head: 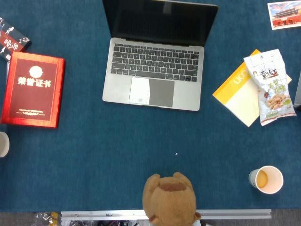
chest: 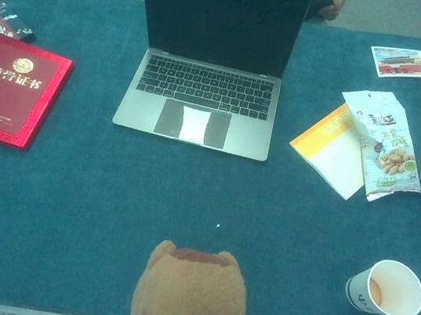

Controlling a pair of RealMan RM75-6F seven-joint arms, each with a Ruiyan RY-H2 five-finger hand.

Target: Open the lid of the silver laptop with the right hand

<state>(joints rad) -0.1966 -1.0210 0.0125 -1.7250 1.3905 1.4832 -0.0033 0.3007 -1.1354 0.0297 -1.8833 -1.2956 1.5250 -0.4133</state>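
Observation:
The silver laptop (head: 153, 73) stands at the back middle of the blue table with its lid raised and its dark screen (head: 160, 21) facing me. In the chest view the same laptop (chest: 198, 104) shows its keyboard and trackpad, the screen (chest: 220, 16) upright behind them. Neither of my hands appears in the head view or the chest view.
A red certificate book (head: 33, 89) lies at the left. A yellow notebook (head: 237, 96) and a snack bag (head: 269, 87) lie at the right. A paper cup (head: 266, 179) stands front right, a brown plush toy (head: 169, 197) at the front edge, a postcard (head: 283, 8) far right.

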